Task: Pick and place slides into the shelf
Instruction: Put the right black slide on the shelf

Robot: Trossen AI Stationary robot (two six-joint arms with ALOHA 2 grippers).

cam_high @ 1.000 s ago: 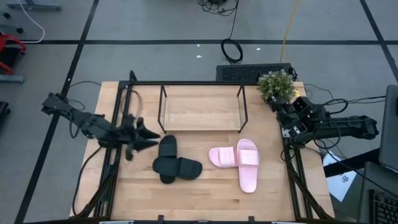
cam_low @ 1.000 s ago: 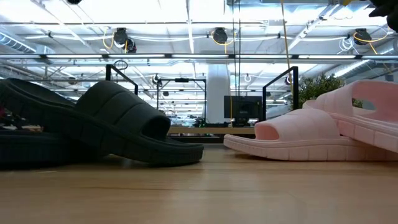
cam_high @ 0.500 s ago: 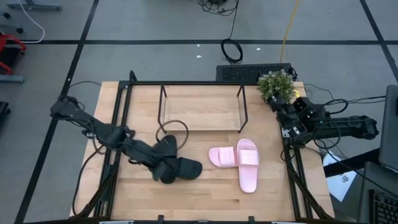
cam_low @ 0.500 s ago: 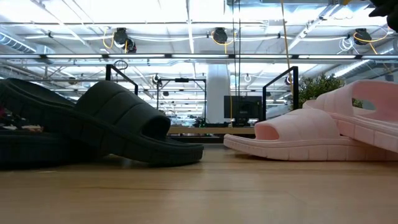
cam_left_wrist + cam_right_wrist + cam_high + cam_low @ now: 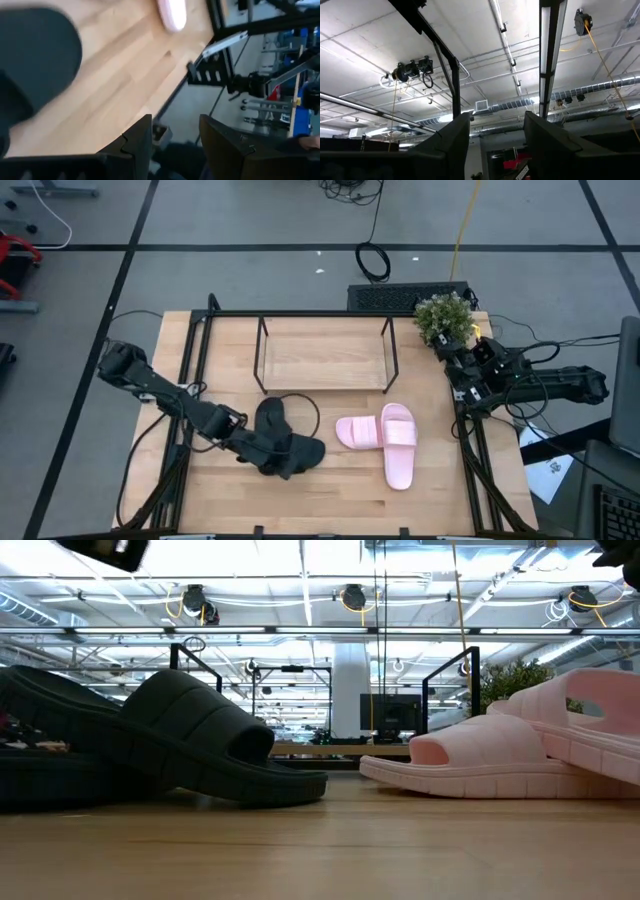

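Observation:
Two black slides lie at the table's middle left, one (image 5: 270, 418) partly resting on the other (image 5: 300, 450); both show in the low view (image 5: 200, 745). Two pink slides (image 5: 360, 430) (image 5: 400, 448) lie to their right, one lapping the other. The shelf (image 5: 325, 355), thin black rods over a wooden board, stands at the far middle. My left gripper (image 5: 280, 458) is open above the black slides; in its wrist view (image 5: 175, 145) a black slide (image 5: 35, 60) lies beside it. My right gripper (image 5: 462, 370) is open at the table's right edge and points up (image 5: 495, 145).
A potted plant (image 5: 445, 315) stands at the far right corner. Black frame rails run along the table's left side (image 5: 185, 430), right side (image 5: 470, 450) and far side. My left arm's black cable arches over the black slides. Bare wood lies along the near edge (image 5: 340, 500).
My left gripper has swung from the left frame rail toward the table's right and near edges, ending over the black slides. The slides have stayed where they were.

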